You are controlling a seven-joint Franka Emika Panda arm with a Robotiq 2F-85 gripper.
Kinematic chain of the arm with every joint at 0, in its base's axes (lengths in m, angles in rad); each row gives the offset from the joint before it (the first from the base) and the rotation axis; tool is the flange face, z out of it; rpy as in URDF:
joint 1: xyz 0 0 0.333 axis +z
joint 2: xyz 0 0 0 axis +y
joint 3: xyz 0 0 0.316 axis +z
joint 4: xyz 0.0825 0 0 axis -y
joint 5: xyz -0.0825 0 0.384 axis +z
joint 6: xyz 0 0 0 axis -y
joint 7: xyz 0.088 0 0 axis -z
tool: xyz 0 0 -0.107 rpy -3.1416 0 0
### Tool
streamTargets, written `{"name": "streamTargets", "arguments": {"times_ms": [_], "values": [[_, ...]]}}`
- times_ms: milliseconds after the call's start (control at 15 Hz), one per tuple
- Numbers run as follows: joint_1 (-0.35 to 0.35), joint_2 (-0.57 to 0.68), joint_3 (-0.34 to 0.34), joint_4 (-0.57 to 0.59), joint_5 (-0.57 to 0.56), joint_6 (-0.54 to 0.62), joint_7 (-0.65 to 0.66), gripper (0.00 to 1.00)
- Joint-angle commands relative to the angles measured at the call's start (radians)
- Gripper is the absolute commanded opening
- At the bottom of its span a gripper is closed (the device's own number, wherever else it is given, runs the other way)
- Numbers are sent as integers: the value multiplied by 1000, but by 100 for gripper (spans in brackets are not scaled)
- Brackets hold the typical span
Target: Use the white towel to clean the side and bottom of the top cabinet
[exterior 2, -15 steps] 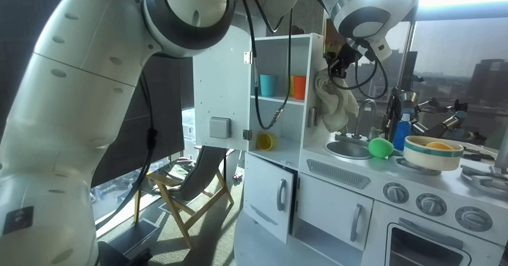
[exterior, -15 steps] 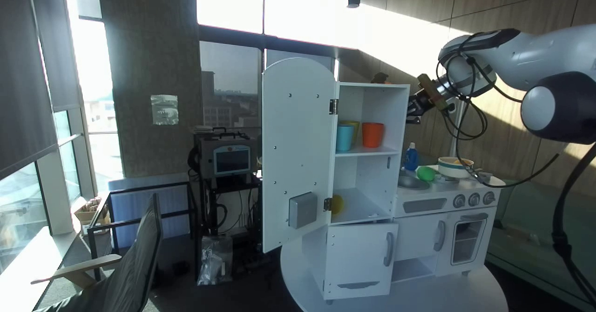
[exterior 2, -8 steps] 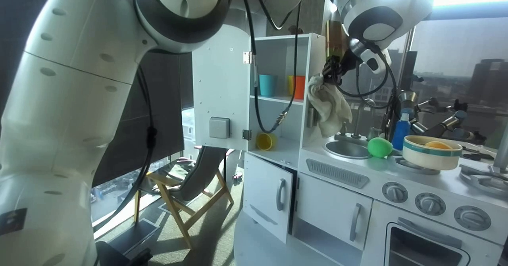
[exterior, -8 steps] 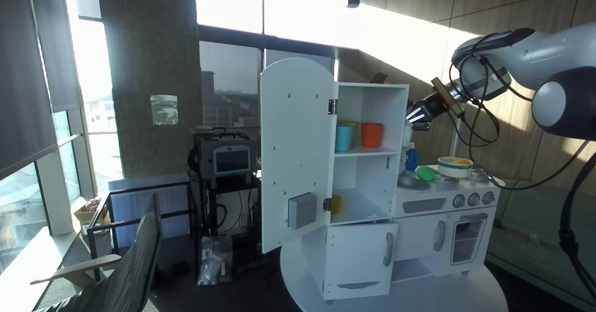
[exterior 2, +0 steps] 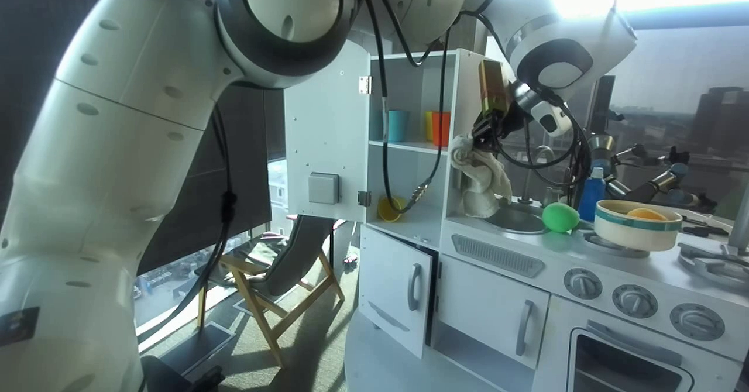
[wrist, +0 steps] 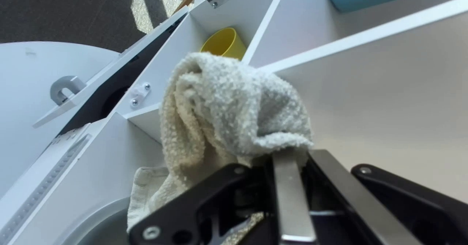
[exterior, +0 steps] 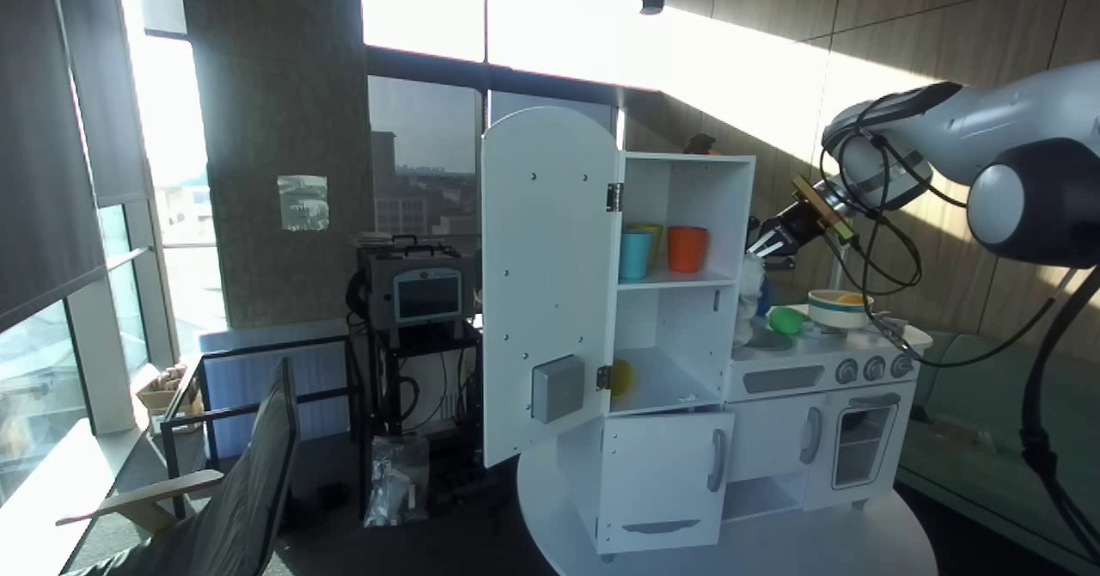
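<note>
The white towel [exterior 2: 483, 181] hangs crumpled from my gripper [exterior 2: 482, 137] beside the tall white cabinet, over the counter next to the sink. It fills the middle of the wrist view [wrist: 226, 102] and shows partly behind the cabinet in an exterior view [exterior: 746, 301]. My gripper is shut on the towel's upper part; its metal fingers [wrist: 309, 155] meet close together at the cloth. The cabinet's outer side panel [exterior 2: 468, 90] is right beside the towel, at about middle-shelf height; it also shows in the wrist view [wrist: 387, 106]. I cannot tell whether the towel touches it.
The upper cabinet door [exterior: 550, 284] stands wide open; the lower door [exterior 2: 392, 286] is ajar. Blue [exterior: 635, 254] and orange [exterior: 687, 249] cups stand on the shelf. The sink [exterior 2: 518, 219], green ball [exterior 2: 560, 217], blue bottle [exterior 2: 593, 196] and pot [exterior 2: 638, 234] are on the counter.
My gripper has moved down along the cabinet's side and toward its front edge, carrying the towel. The towel's lower end now hangs near the counter. The cabinet and cups have not moved.
</note>
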Motion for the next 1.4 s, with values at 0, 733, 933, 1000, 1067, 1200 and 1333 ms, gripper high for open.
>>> {"name": "streamTargets", "arguments": {"times_ms": [0, 733, 933, 1000, 1067, 1200, 1333], "values": [[40, -29, -15, 5, -114, 48, 64, 6], [124, -297, -55, -238, -639, 70, 167, 4], [147, -377, -32, -320, -760, 63, 164, 4], [153, -395, -25, -343, -794, 56, 160, 4], [161, -413, -17, -375, -824, 53, 160, 4], [175, -472, -1, -452, -888, 70, 175, 4], [183, -505, 19, -509, -935, 71, 178, 4]]}}
